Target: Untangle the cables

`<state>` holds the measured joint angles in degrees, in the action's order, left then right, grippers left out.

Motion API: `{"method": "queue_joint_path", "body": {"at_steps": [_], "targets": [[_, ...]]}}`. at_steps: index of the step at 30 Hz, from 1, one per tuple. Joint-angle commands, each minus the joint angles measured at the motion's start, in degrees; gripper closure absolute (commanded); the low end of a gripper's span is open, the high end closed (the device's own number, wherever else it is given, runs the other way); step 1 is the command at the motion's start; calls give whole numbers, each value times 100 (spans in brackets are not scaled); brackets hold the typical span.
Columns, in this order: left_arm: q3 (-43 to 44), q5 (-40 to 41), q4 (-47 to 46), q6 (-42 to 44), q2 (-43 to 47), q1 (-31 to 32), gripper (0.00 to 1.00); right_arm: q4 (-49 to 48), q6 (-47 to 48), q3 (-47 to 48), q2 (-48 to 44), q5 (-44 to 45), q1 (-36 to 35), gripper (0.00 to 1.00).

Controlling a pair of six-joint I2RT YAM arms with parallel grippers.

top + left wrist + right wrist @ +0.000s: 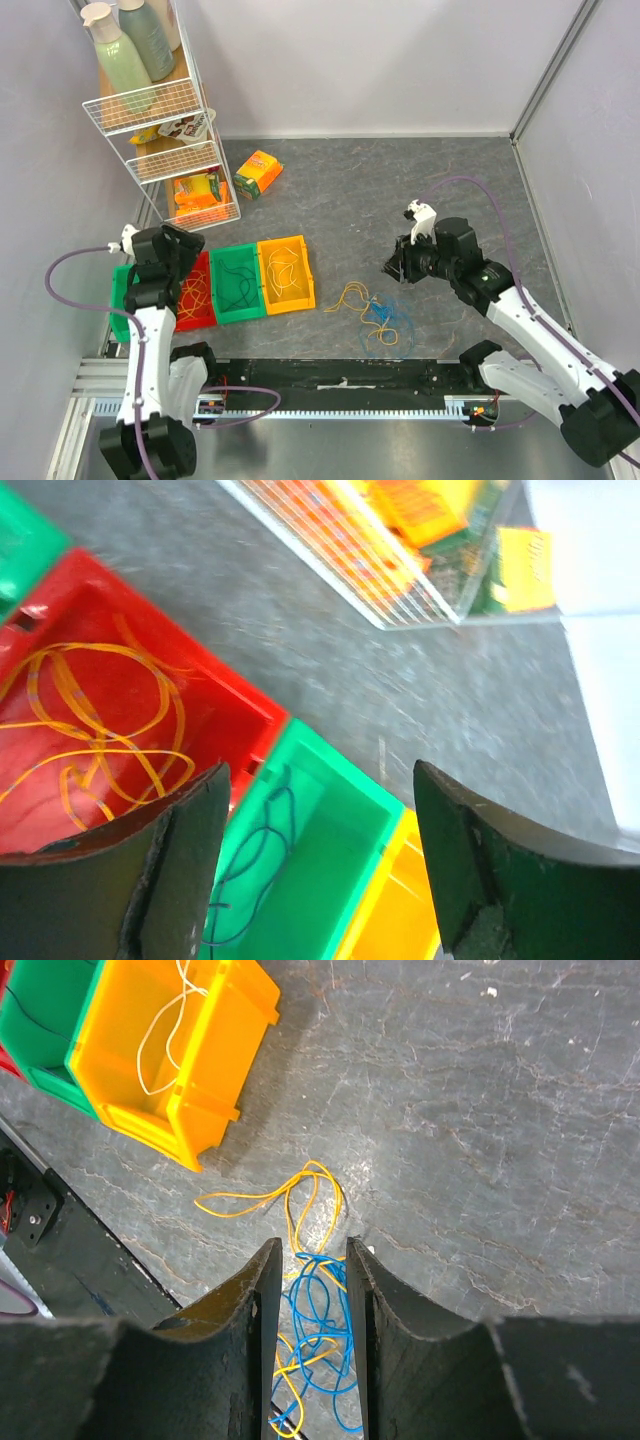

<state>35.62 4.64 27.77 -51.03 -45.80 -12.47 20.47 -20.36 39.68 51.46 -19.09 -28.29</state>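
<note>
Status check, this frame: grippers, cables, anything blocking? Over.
Left gripper open, empty, above red bin. Right gripper part open, empty, over cables. Blue, yellow, orange strands tangled on table. No obstruction seen.

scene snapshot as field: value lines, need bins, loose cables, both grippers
red bin: orange cables inside
green bin: dark cable inside
yellow bin: pale cable inside
unsorted: blue and yellow tangle on table, right of the yellow bin
left gripper: open, empty, over red and green bins
right gripper: jaws slightly apart, empty, slanting left past the tangle, clear of it
background: wire rack far left
</note>
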Motion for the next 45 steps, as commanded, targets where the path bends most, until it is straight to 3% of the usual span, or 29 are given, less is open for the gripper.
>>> {"method": "queue_joint_path", "body": {"at_steps": [1,6,8,12,15,18,22,25,30,34,39,45], "targets": [[174,-1611,-331,1021,755,42,20,-43,-3,84,223,2,-18,60],[51,-3231,-1640,1280,697,1015,20,177,-423,58,838,-182,-27,60],[173,-3347,-1915,1436,267,1963,20,-103,-801,-214,901,-419,-114,60],[787,-3556,-2038,2279,-1093,3906,21,-385,-1557,-785,664,-96,-466,60],[1376,-4224,-1846,2676,-2211,4751,28,-447,-1971,-1076,654,63,-694,60],[1676,-3834,-1827,2905,-2977,5402,33,-185,-2103,-1156,515,553,-862,59],[1510,-3269,-2380,2721,-3400,6141,29,220,-2244,-1173,110,1144,-880,58],[1387,-3102,-2750,2458,-3681,6449,24,361,-2279,-1182,22,1171,-880,56],[1431,-2882,-3084,2159,-4199,6678,23,704,-2113,-1077,13,1337,-880,55],[1623,-2802,-3147,1991,-4656,6679,39,730,-2104,-1085,-75,1452,-880,54],[1940,-2504,-3050,1965,-5070,6679,41,450,-2262,-1427,-224,1286,-880,55],[2099,-2020,-2873,1956,-5167,6678,53,177,-2201,-1586,-216,1162,-880,55]]}}
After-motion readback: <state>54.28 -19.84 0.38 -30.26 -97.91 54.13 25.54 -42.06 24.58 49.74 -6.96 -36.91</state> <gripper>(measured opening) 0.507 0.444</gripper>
